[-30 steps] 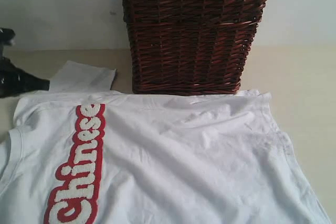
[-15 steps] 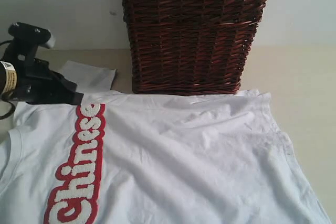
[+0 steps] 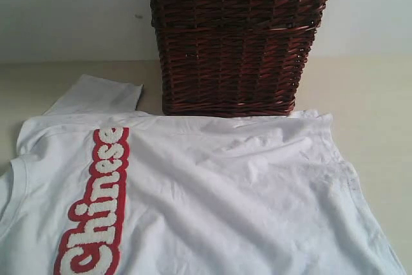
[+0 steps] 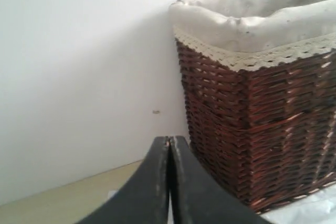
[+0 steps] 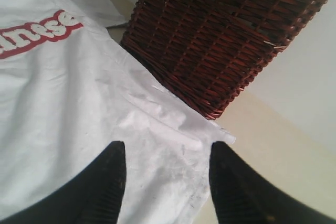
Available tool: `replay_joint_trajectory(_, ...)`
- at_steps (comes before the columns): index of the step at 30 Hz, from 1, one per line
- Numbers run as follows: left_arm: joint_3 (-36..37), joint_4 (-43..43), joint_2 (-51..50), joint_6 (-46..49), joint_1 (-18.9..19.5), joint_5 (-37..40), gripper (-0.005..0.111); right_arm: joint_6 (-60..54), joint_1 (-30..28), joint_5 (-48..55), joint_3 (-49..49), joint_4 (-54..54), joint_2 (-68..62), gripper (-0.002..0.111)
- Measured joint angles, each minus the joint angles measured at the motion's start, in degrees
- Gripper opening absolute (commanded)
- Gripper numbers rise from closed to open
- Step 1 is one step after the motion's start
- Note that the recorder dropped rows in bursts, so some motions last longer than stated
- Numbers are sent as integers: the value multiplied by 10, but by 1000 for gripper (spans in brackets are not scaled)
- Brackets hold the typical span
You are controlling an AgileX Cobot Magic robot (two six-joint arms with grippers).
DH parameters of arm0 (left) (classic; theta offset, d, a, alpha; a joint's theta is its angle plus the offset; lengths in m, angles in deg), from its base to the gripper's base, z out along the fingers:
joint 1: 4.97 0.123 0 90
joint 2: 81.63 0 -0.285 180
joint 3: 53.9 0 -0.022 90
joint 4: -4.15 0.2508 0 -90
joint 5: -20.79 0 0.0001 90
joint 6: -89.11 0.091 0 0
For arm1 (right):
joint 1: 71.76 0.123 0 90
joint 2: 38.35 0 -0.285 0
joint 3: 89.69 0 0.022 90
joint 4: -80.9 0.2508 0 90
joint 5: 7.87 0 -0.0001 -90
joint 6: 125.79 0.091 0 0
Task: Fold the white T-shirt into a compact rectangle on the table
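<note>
White T-shirt [image 3: 225,191], cotton, spread front-up and unfolded on the table [image 3: 373,88]. Red-outlined lettering [image 3: 96,204] showing, shallow creases across the body, one sleeve [image 3: 96,94] out flat.

Left gripper [image 4: 169,142]: clenched, black fingers pressed together tip to tip, nothing between them.
- Ahead of the tips, off to one side: dark brown wicker basket [image 4: 262,145], with a pale lace-trimmed liner [image 4: 252,19] folded over its rim.
- Straight ahead: plain white wall [image 4: 79,51].
- Beneath the fingers: strip of table and a sliver of white fabric.

Right gripper [image 5: 167,153]: released, fingers partly open, grasping nothing.
- Directly below, and showing between the two fingers: hem end of the white T-shirt, lightly wrinkled. Contact with the cloth: cannot tell.
- Just ahead of the tips: one hem corner lying flat on the table.
- Beyond that corner: base of the wicker basket, right against the shirt's edge.
- Well off to one side of the fingers: end of the lettering.
</note>
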Motion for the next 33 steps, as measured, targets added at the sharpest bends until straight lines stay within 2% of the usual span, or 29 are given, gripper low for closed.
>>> replay_joint_trajectory(4, 88, -5, 100, -3, 0, -10, 0, 0, 0, 0, 0, 94, 0, 49)
replay_joint_trajectory(8, 189, -13, 170, -3, 0, 20, 0, 2, 0, -2, 0, 161, 0, 49)
replay_joint_trajectory(14, 310, -31, 195, -21, 0, 64, 0, 3, 0, -68, 0, 125, 0, 49)
replay_joint_trajectory(22, 335, -37, 197, -54, 0, 75, 0, 3, 0, -146, 0, 59, 0, 49)
replay_joint_trajectory(25, 343, -37, 197, -54, 0, 64, 0, 3, 0, -213, 0, 56, 0, 49)
replay_joint_trajectory(29, 345, -37, 197, -55, 0, 47, 0, 7, 0, -303, 0, 70, 0, 49)
replay_joint_trajectory(33, 345, -37, 197, -56, 0, 41, 0, 9, 0, -321, 0, 113, -16, 49)
